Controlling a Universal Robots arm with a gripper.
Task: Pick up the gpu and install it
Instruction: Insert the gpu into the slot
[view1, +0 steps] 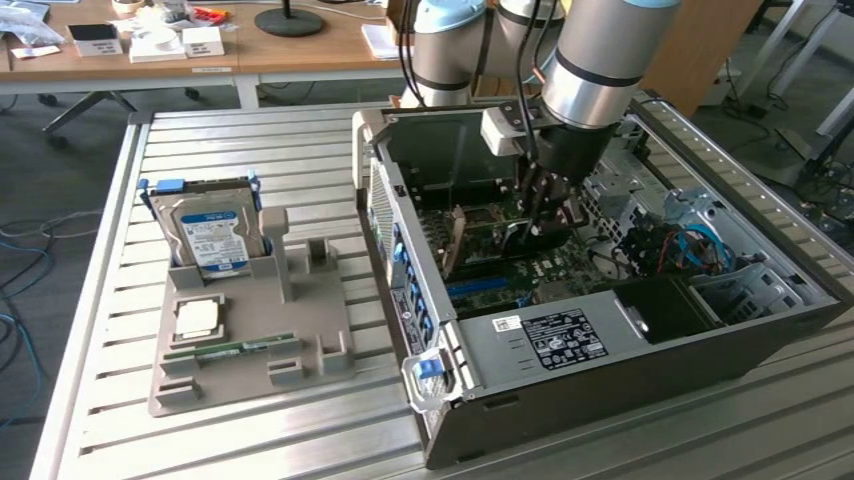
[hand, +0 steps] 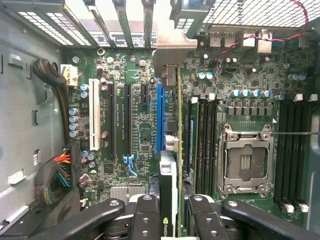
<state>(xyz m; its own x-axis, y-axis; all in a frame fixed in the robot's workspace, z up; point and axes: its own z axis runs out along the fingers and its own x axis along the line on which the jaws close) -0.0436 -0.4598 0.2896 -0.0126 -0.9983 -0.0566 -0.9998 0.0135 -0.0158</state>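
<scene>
The gpu (hand: 172, 150) shows edge-on in the wrist view as a thin card with a metal bracket at its far end. It stands upright over the motherboard, right beside the long blue slot (hand: 159, 120). My gripper (hand: 172, 217) is shut on it, with black fingers (hand: 145, 215) pressing both faces at the near end. In the exterior view the gripper (view1: 541, 222) reaches down inside the open computer case (view1: 627, 400), and the tan-brown gpu (view1: 461, 240) stands on edge over the board. Whether the card's edge sits in the slot I cannot tell.
On the exterior view's left, a grey holder (view1: 247, 340) carries a silver hard drive (view1: 207, 235), a CPU chip (view1: 198, 320) and a green RAM stick (view1: 240, 348). Inside the case are a CPU socket (hand: 245, 160), a white slot (hand: 93, 115), cable bundles (hand: 60, 170) and close metal walls.
</scene>
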